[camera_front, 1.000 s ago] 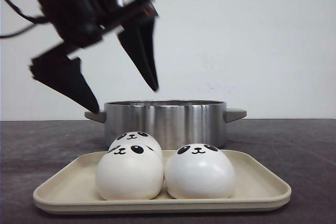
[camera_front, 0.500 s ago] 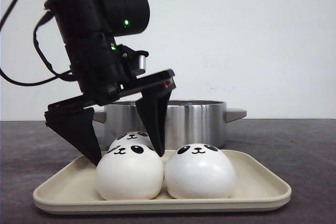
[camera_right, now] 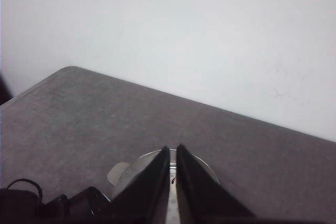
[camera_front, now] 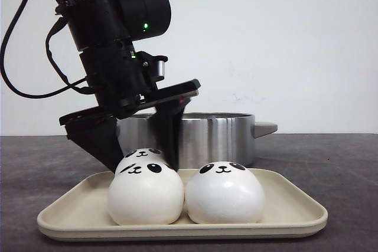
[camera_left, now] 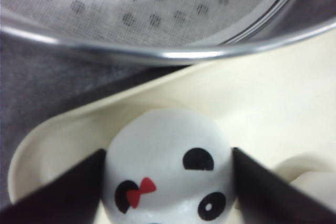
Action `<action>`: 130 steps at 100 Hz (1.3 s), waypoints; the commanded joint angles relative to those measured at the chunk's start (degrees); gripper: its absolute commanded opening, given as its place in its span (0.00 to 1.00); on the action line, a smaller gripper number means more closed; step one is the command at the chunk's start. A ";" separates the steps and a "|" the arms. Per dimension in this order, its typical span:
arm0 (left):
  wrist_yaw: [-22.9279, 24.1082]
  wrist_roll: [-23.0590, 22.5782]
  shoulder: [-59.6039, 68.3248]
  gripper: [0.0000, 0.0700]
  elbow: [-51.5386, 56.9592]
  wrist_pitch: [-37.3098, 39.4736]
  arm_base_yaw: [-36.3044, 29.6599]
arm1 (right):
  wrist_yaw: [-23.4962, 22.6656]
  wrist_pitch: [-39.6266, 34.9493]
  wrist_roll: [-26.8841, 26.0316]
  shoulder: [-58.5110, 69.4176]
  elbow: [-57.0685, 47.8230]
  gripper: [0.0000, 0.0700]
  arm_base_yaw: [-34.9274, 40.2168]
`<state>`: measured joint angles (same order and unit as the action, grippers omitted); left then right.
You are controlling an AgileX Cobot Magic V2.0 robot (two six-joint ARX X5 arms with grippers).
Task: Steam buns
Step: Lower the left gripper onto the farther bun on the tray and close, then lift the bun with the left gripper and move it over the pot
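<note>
Three white panda-faced buns sit on a cream tray (camera_front: 295, 212). Two are at the front, one on the left (camera_front: 146, 198) and one on the right (camera_front: 224, 198). Behind them, the third bun (camera_front: 142, 154) sits between the black fingers of my left gripper (camera_front: 144, 166). In the left wrist view this bun (camera_left: 168, 156) has a red bow by one ear, and both fingers of the left gripper (camera_left: 168, 182) press on its sides. My right gripper (camera_right: 173, 153) hangs high above the table, its fingers almost together with nothing between them.
A steel pot (camera_front: 207, 137) with side handles stands just behind the tray. In the left wrist view a perforated steamer plate (camera_left: 157, 3) shows inside the pot's rim (camera_left: 157, 54). From the right wrist view the pot (camera_right: 206, 165) is far below.
My left gripper came down from above the pot to the tray's back bun. Its fingers have drawn in against the bun's sides.
</note>
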<state>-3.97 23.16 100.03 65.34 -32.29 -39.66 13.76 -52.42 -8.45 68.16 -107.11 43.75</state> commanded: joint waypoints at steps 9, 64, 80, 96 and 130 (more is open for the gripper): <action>0.59 -2.19 1.33 0.01 1.25 -0.79 -0.55 | 1.46 -0.42 -0.79 0.28 -1.16 0.02 0.48; -3.45 -4.22 -19.37 0.01 2.78 -0.76 -1.62 | 2.93 -0.13 -0.57 0.31 -1.11 0.02 0.48; 1.66 -4.07 -21.20 0.01 3.85 7.43 -0.04 | 2.80 0.13 -0.55 0.31 -1.11 0.02 0.48; 1.68 -4.63 -16.55 0.01 7.96 11.45 2.84 | 2.80 0.04 -0.50 0.31 -1.11 0.02 0.48; 1.73 -7.74 2.75 0.01 22.16 11.08 8.44 | 2.80 -0.76 0.20 0.33 -1.09 0.02 0.48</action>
<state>-2.42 16.43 99.11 84.68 -21.61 -31.27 16.53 -53.39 -8.38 68.16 -107.11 43.75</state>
